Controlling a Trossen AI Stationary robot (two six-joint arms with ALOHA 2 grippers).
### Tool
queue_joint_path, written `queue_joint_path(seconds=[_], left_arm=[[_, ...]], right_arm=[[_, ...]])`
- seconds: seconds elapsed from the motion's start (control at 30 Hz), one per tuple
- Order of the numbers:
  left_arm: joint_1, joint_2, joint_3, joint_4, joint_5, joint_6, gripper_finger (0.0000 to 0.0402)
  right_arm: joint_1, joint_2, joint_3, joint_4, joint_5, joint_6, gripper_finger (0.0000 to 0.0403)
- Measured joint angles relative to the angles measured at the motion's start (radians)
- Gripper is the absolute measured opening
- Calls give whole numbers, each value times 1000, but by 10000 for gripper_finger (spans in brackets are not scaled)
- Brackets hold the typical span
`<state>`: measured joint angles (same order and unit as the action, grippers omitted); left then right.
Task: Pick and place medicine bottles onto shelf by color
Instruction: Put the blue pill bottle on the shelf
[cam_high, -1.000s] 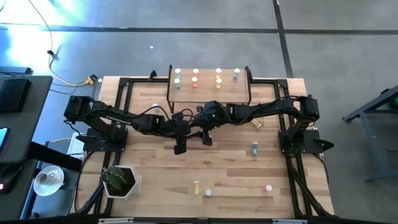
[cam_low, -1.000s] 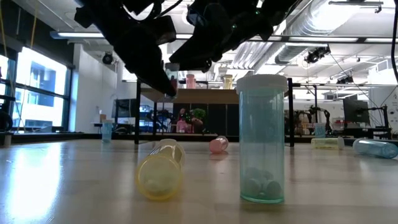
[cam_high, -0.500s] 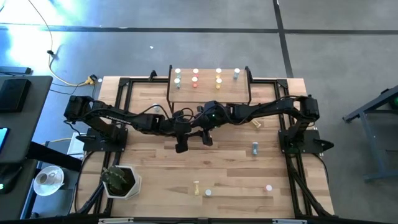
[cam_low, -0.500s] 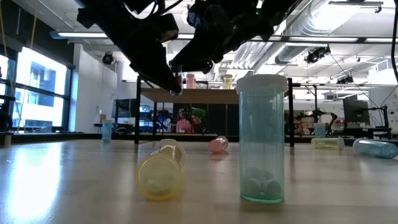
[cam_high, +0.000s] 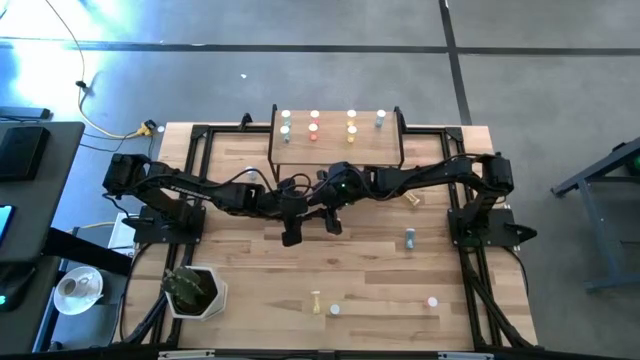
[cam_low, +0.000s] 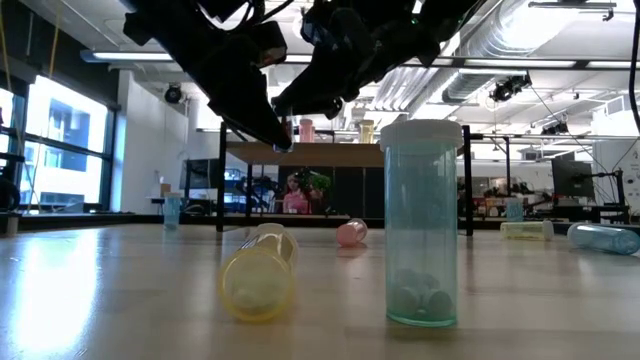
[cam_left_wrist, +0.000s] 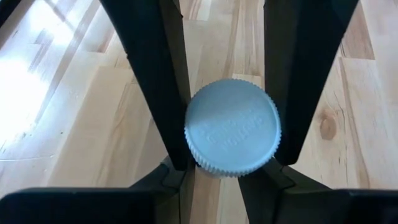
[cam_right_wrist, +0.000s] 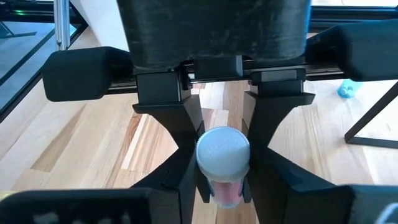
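Embossed cap lettering is unreadable; the left gripper (cam_left_wrist: 227, 134) pinches a white-capped bottle (cam_left_wrist: 232, 127) between its fingers, the right gripper (cam_right_wrist: 222, 163) clamps the same bottle (cam_right_wrist: 222, 167), both near the shelf (cam_high: 338, 147).

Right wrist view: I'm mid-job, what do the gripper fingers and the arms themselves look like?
The right gripper has two flat matte-black fingers that widen towards a blocky black carriage on a horizontal rail. The left gripper has the same flat black fingers. From above, both arms are dark, slender and jointed, with black cables along them and a small green light near the right wrist.
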<state>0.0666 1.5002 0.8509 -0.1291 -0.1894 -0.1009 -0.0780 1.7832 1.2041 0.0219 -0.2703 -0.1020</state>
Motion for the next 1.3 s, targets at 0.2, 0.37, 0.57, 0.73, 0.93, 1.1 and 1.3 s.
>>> queue_joint_path(seconds=[0.2,0.37,0.57,0.73,0.93,1.1,1.3], left_arm=[[0,0,0,1,1,0,115],[0,0,0,3,1,-14,137],[1,0,0,-1,-1,-27,179],[6,0,0,-2,0,-29,205],[27,0,0,0,3,-48,209],[39,0,0,-1,3,-53,209],[39,0,0,-2,4,-53,209]], right_arm=[[0,-1,0,-3,-3,0,104],[0,-1,0,-4,-7,0,103],[0,-5,0,-22,-7,1,103],[0,-52,0,-86,55,-1,103],[-25,-153,0,-200,91,-5,103],[-62,-261,-1,-269,205,4,103],[-118,-404,-1,-304,256,-58,103]])
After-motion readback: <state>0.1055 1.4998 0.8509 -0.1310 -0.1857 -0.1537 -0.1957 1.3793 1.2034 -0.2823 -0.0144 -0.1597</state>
